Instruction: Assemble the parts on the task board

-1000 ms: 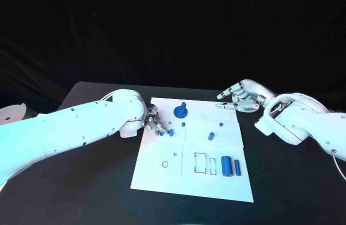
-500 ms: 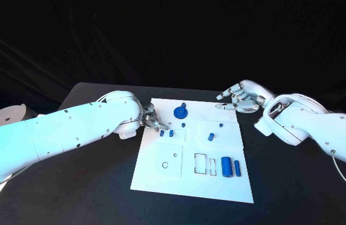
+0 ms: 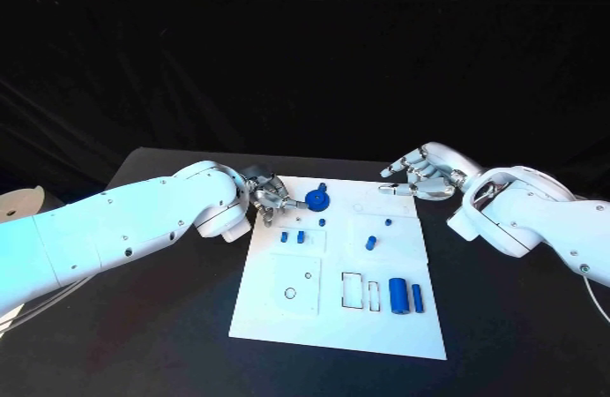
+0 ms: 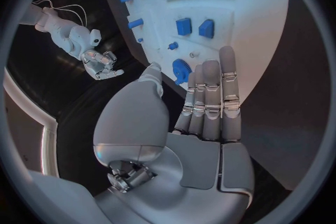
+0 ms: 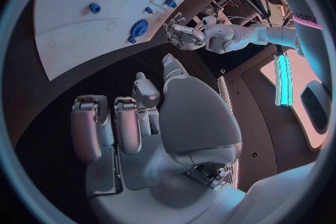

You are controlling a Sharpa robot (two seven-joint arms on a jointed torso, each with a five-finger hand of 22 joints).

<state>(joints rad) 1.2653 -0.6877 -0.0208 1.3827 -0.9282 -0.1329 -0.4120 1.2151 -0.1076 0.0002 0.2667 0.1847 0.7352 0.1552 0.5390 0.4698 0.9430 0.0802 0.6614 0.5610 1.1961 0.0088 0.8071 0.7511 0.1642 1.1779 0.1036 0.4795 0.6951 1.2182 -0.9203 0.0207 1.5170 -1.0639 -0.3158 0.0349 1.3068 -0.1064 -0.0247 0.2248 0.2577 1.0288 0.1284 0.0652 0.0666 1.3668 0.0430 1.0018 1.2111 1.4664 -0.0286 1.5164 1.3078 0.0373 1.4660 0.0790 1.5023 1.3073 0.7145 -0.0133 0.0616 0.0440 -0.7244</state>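
Note:
The white task board [image 3: 286,313] lies mid-table. My left hand [image 3: 270,194] hovers at the board's far left edge, fingers straight and empty [image 4: 209,101], just beside the blue gear [image 3: 318,200] [image 4: 181,71]. Two small blue blocks [image 3: 282,236] [image 3: 301,235] stand on the board just nearer than that hand. Another blue piece [image 3: 371,241] stands mid-board. A thick blue cylinder [image 3: 399,294] and a thin one [image 3: 419,296] lie at the near right. My right hand [image 3: 420,175] hangs past the board's far right corner, fingers loosely bent and holding nothing [image 5: 133,123].
One tiny blue peg stands below the gear. Outlined empty slots [image 3: 353,288] and a small round hole [image 3: 291,291] mark the near half of the board. Black table surrounds the board; a pale object [image 3: 16,205] sits off the table's left.
My left hand has let go of a small blue block beside the other one and drawn away toward the far edge near the gear. My right hand has stayed put.

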